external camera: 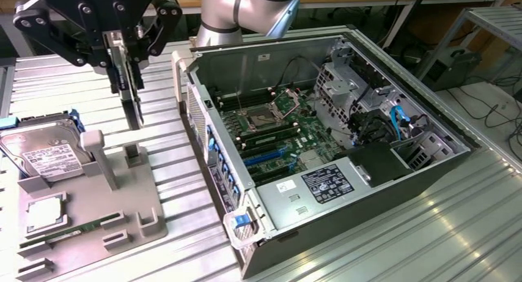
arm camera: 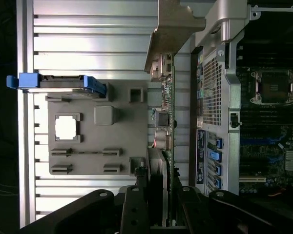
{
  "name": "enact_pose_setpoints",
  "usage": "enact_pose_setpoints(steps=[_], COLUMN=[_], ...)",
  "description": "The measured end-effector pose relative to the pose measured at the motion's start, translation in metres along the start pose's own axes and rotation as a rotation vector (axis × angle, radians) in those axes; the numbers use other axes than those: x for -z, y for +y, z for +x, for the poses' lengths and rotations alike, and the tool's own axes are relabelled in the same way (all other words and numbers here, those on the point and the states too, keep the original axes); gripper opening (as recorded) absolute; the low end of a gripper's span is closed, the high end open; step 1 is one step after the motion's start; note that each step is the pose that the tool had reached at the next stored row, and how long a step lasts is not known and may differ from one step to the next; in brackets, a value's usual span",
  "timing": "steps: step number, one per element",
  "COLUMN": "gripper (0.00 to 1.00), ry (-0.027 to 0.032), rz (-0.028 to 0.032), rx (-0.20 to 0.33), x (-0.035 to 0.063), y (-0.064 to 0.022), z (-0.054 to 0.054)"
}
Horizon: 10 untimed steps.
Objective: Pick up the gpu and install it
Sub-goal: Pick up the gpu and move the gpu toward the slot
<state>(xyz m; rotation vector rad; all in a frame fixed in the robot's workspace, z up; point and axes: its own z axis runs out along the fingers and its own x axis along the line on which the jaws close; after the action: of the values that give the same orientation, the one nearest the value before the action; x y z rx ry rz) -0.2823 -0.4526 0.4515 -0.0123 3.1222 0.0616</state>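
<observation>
My gripper (external camera: 124,65) is shut on the gpu (external camera: 132,104), which hangs edge-on as a thin dark card a little above the grey holder tray (external camera: 98,196) and to the exterior view's left of the open computer case (external camera: 383,172). In the wrist view the gpu (arm camera: 165,122) runs away from my gripper (arm camera: 158,187), green board edge and small components showing, with its silver end bracket (arm camera: 173,29) at the far end. The card sits between the tray (arm camera: 129,141) and the case wall (arm camera: 212,92). The motherboard (external camera: 273,129) lies exposed inside the case, blue slots (external camera: 265,159) near its front.
On the tray stand a silver hard drive (external camera: 45,153) in a blue caddy, a CPU (external camera: 45,211) and a RAM stick (external camera: 61,236). The case's drive cage and cables (external camera: 383,123) fill its far side. Ribbed metal tabletop (external camera: 441,233) surrounds everything.
</observation>
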Motion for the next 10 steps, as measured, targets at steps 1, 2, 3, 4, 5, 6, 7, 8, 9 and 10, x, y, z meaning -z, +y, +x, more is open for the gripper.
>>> enact_pose_setpoints(steps=[1, 2, 3, 4, 5, 6, 7, 8, 9, 10], gripper=[0.27, 0.27, 0.27, 0.27, 0.27, 0.27, 0.27, 0.27, 0.27, 0.27], ry=[-0.0001, -0.0001, -0.0001, 0.0000, -0.0001, -0.0001, -0.0001, 0.0000, -0.0001, 0.0000], rz=[0.0000, -0.0001, -0.0001, 0.0000, -0.0001, -0.0001, -0.0001, 0.0000, -0.0001, 0.0000], rx=[0.000, 0.000, 0.000, 0.000, 0.000, 0.000, 0.000, 0.000, 0.000, 0.000], x=[-0.0001, -0.0001, -0.0001, -0.0001, -0.0002, -0.0002, -0.0002, -0.0002, -0.0003, -0.0003], y=[0.0000, 0.0000, 0.0000, 0.0000, 0.0000, 0.0000, -0.0001, 0.0000, -0.0001, -0.0001], z=[-0.001, -0.002, -0.003, -0.004, -0.005, -0.006, -0.007, -0.008, -0.010, -0.014])
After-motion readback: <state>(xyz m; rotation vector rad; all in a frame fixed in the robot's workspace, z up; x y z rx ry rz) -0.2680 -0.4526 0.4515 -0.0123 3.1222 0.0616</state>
